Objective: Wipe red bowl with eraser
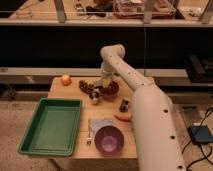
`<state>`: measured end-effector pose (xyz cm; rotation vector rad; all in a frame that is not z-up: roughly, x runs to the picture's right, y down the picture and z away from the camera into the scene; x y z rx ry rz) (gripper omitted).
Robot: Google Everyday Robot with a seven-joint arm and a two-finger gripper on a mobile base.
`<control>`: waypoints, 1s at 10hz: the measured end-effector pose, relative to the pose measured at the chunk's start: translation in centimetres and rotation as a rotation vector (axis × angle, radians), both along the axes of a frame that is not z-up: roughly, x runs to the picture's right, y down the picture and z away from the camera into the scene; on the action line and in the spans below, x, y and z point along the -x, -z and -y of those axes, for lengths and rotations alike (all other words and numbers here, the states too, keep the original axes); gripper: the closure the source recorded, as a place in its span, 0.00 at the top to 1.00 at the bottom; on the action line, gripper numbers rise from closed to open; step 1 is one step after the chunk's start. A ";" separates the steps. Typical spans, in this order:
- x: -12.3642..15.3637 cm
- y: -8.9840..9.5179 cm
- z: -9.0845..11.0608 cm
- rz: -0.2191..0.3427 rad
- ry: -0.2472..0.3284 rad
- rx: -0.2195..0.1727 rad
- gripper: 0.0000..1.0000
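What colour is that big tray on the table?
The tray is green, in the camera view; the end effector is at the red bowl.

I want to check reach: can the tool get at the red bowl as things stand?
Probably yes. The tool hangs directly over the red bowl, and nothing visible stands between them.

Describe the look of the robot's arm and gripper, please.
The arm is off-white, built of thick, smooth, rounded tubes; small dark dots run along its widest segment. No cables show on it. The gripper, pale too, is at the red bowl.
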<state>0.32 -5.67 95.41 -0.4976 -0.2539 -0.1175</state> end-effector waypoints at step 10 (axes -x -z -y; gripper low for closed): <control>-6.8 2.6 -1.2 -0.026 -0.001 -0.064 0.00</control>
